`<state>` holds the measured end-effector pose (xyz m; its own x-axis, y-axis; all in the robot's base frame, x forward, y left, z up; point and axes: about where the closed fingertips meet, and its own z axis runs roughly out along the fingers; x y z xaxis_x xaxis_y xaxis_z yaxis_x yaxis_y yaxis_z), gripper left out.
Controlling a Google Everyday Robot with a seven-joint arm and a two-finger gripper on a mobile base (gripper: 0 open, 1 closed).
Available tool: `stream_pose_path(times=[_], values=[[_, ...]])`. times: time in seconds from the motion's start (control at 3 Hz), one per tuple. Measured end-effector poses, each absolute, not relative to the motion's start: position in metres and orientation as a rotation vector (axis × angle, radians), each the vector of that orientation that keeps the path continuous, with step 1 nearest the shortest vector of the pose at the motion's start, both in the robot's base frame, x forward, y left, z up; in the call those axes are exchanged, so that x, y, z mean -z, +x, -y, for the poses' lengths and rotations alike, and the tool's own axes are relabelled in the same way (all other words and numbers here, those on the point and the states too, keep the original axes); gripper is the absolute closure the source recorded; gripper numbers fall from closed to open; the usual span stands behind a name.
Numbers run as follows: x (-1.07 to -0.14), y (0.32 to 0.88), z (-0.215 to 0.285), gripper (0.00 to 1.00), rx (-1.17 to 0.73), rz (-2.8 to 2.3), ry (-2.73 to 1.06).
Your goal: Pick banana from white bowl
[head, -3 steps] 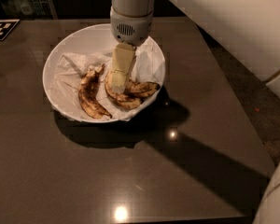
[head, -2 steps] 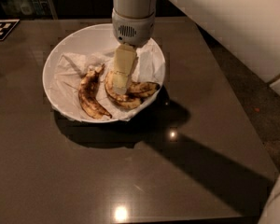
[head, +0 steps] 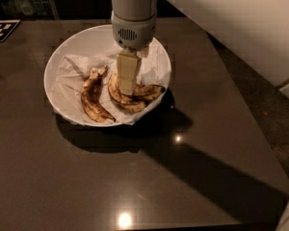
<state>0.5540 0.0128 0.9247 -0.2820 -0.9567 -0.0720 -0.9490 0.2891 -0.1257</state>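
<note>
My gripper [head: 127, 83] hangs inside the wide, glossy white bowl [head: 92, 38], low over the curved, brown-spotted banana [head: 129, 104], which lies on crumpled white paper [head: 74, 64]; it is perhaps touching the peel. Whether my claw is open or closed, I cannot tell.

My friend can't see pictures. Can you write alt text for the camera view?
A robot's gripper reaches down into a white bowl, its tip at a spotty banana. More bananas lie beside it on crumpled paper, and the bowl sits on a dark table.
</note>
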Motion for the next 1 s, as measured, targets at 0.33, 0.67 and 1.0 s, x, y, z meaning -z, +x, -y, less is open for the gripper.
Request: stream_pose_path(times=[0.33, 0.67, 1.0], values=[[-0.924, 0.550, -0.017, 0.29, 0.097, -2.399, -1.816], [-0.924, 0.549, -0.022, 0.35, 0.109, -2.383, -1.842], [-0.922, 0.550, -0.027, 0.38, 0.130, -2.384, -1.863]])
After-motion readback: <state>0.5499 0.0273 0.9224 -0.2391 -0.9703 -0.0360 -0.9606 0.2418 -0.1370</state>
